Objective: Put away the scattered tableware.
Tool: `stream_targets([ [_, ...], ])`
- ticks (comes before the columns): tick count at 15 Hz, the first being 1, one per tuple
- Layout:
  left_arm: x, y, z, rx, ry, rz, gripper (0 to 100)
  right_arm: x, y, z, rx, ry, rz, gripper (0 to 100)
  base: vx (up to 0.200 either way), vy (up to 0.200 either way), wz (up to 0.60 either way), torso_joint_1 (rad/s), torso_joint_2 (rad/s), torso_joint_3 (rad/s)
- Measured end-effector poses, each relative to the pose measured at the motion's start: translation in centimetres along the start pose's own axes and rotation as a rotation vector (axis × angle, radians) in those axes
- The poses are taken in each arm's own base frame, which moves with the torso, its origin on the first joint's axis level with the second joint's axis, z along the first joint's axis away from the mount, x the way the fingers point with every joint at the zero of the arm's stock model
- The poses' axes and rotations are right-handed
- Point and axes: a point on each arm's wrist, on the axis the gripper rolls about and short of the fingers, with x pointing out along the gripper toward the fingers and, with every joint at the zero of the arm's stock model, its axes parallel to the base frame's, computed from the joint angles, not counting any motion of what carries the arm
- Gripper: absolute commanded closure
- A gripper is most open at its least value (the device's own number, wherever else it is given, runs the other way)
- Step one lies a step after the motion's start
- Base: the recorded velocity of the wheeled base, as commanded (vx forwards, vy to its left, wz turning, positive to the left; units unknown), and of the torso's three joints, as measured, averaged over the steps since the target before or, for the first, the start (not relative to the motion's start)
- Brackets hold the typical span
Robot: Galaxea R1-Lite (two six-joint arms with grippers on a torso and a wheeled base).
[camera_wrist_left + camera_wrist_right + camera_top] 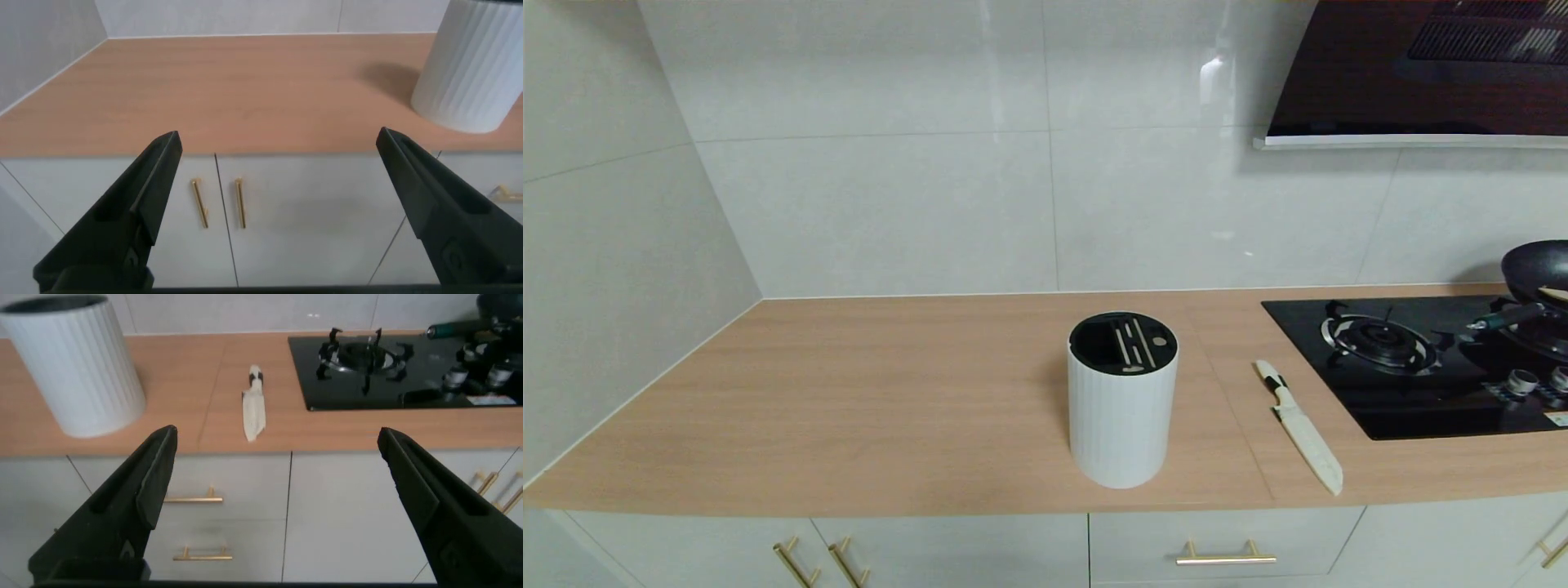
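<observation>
Knife lies flat on the counter, between the holder and the hob. It is near the counter's front edge. Its pale blade points toward that edge and its handle toward the wall. It touches neither the holder nor the hob.

The holder is a white ribbed cylinder with a black slotted top. It stands upright just left of the knife, also near the front edge.

The left gripper hangs in front of the cabinet doors, below the counter's edge. Its fingers are spread wide and hold nothing. The holder is off to one side of it.

The right gripper is also out in front of the cabinets, fingers wide apart and empty. The knife lies on the counter beyond the gap between them.

A dark pan sits on the hob's far burner, and gold handles line the cabinets.
</observation>
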Motion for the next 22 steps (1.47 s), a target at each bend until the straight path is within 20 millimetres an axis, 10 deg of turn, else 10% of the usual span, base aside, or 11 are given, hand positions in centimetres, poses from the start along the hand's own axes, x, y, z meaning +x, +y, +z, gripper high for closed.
stream_targets([
  [17, 0.0, 0.0, 0.0, 0.000, 0.000, 0.000, 0, 0.0, 0.0, 0.2, -0.042, 0.000, 0.011, 0, 0.000, 0.000, 0.00, 0.037, -0.08, -0.042],
  [22, 0.0, 0.0, 0.0, 0.000, 0.000, 0.000, 0, 0.4, 0.2, 7.3, 0.030, -0.028, 0.125, 0, 0.000, 0.000, 0.00, 0.000, 0.00, 0.000],
])
